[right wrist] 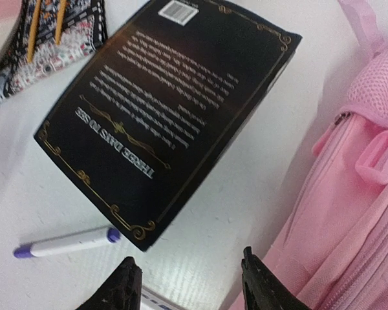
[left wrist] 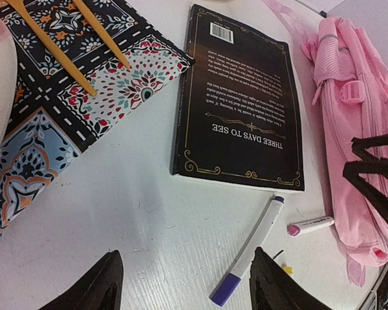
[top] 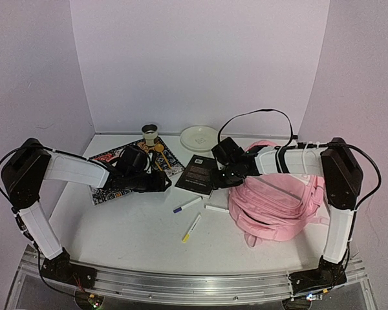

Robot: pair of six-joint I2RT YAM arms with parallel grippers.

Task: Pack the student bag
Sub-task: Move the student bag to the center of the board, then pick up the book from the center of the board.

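The pink student bag lies flat on the right of the table, and also shows in the left wrist view and the right wrist view. My left gripper is open and empty, low over the table left of a purple-capped marker. Its jaws stand wide apart. My right gripper is open and empty, hovering between the black book and the bag's left edge. The book lies back cover up.
A pink-capped marker and a yellow-capped marker lie near the purple one. A patterned cloth with wooden sticks lies under the left arm. A white plate and a small cup stand at the back.
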